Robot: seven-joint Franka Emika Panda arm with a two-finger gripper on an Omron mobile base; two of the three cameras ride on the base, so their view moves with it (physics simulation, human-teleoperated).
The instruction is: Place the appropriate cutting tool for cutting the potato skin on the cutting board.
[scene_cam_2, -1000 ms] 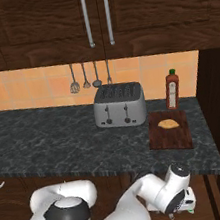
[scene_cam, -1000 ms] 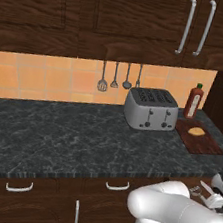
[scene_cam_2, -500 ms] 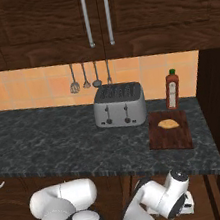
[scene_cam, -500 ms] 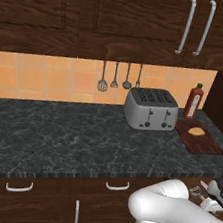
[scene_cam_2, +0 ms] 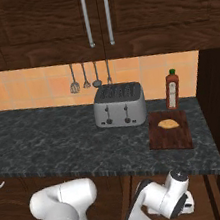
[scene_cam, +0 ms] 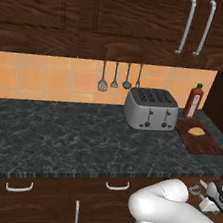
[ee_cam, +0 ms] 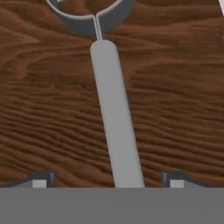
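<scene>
Straddling the peeler (ee_cam: 116, 127) handle, our gripper (ee_cam: 107, 177) stands open, one fingertip (ee_cam: 40, 179) on each side and neither touching the metal. Nothing is held.

Item, peeler: grey handle running away from us up the hand view, thin neck, rounded forked head at the top edge. It lies flat on a brown wood-grained surface (ee_cam: 175, 109). From the base views we judge this to be inside a drawer below the counter (scene_cam: 79, 139), since the hand (scene_cam_2: 180, 199) sits low, under the counter edge at the right end.

Item, board (scene_cam_2: 170, 131): dark reddish wood, on the counter at the far right, just beside the toaster (scene_cam_2: 119, 105).

Item, potato (scene_cam_2: 167, 123): resting on the board, toward its back half.

Item, sauce bottle (scene_cam_2: 172, 89): upright behind the board, near the wall.

Item, utensils (scene_cam: 119, 77): hanging on the tiled wall, above and behind the toaster.

Risks, as we judge them:
- The handle is slim and lies flat; fingers closing too high would slide over it and shut on nothing.
- The handle sits slightly off centre and at a slight angle between the fingers, so one finger may push it sideways before the other meets it.
- Lifting out from under the counter edge could knock the peeler or hand against the counter lip.
- Setting down on the board, the potato occupies the back half; a careless placement could nudge it off, or tip the bottle behind.
</scene>
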